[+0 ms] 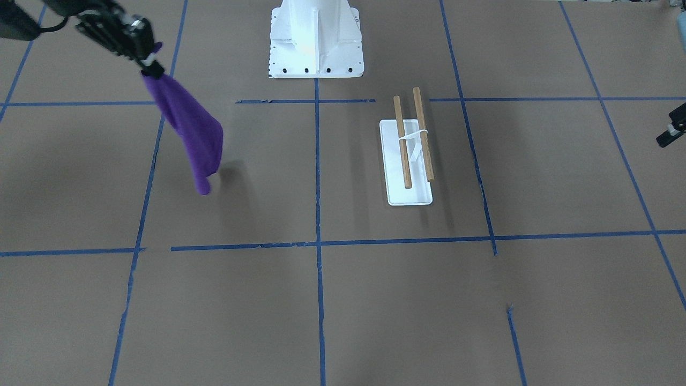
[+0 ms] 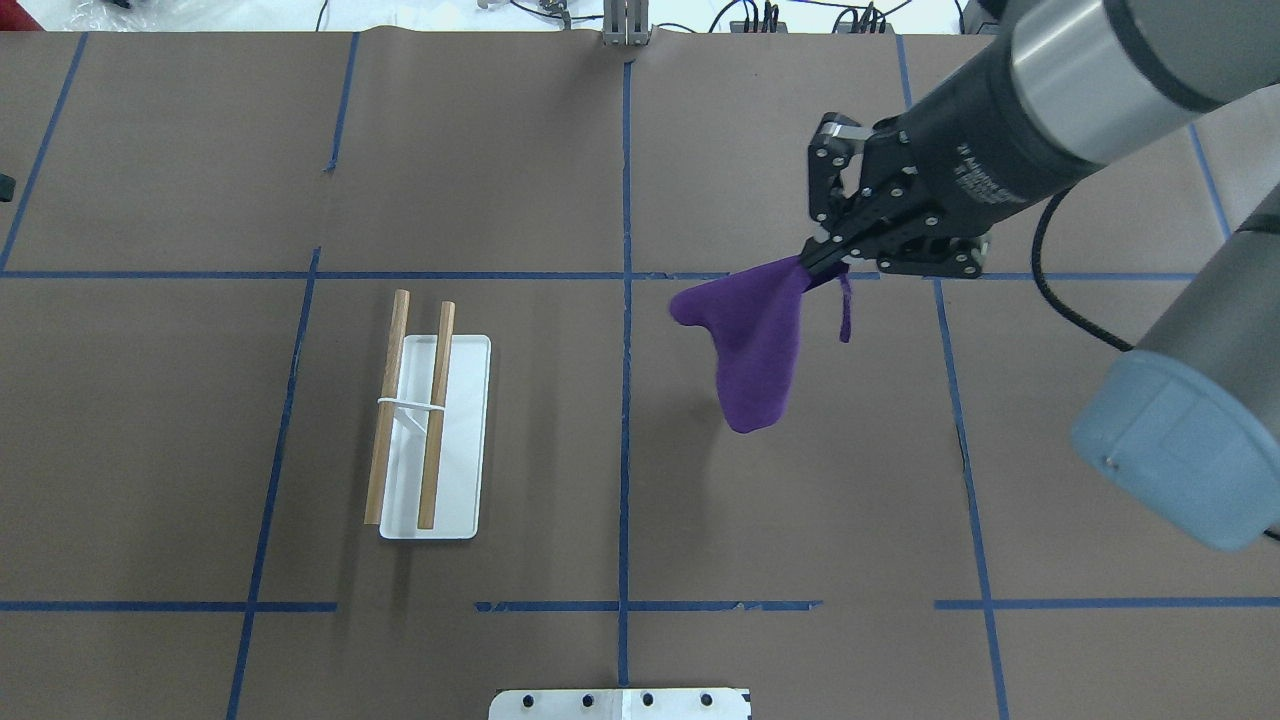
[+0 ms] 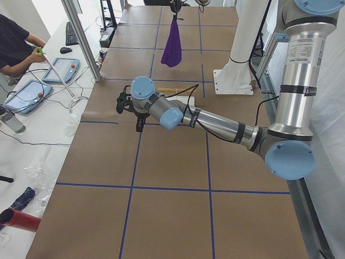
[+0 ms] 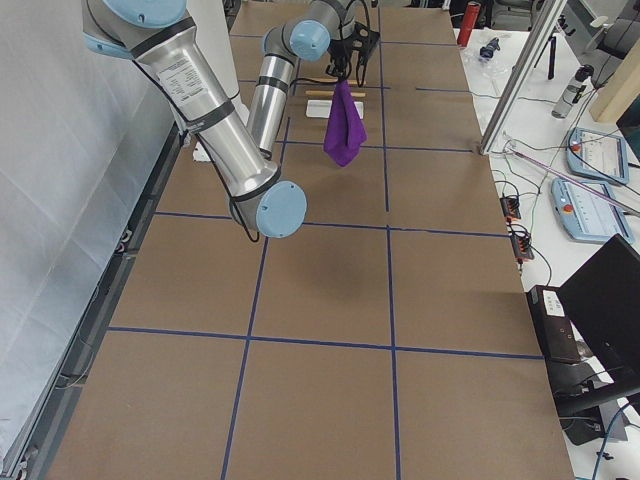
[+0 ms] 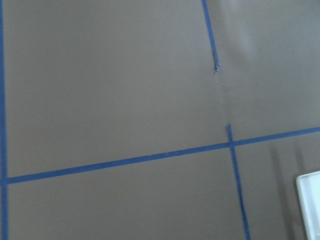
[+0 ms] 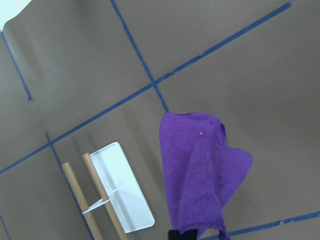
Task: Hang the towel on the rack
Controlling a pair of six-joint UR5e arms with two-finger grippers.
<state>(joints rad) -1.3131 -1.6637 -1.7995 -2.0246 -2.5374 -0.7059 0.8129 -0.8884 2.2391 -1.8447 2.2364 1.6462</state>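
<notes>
The right pincer pinches one corner of the towel, which hangs above the tabletop, well apart from the rack. The pincer should carry the towel high over the rack's rods, then lower it to drape across both.

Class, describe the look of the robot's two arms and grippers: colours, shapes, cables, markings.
Both the right arm and left arm are silver tubes with pale blue round joint caps. Black cables trail along them. The right gripper is black, with small silver bolts; the left gripper is black too.
</notes>
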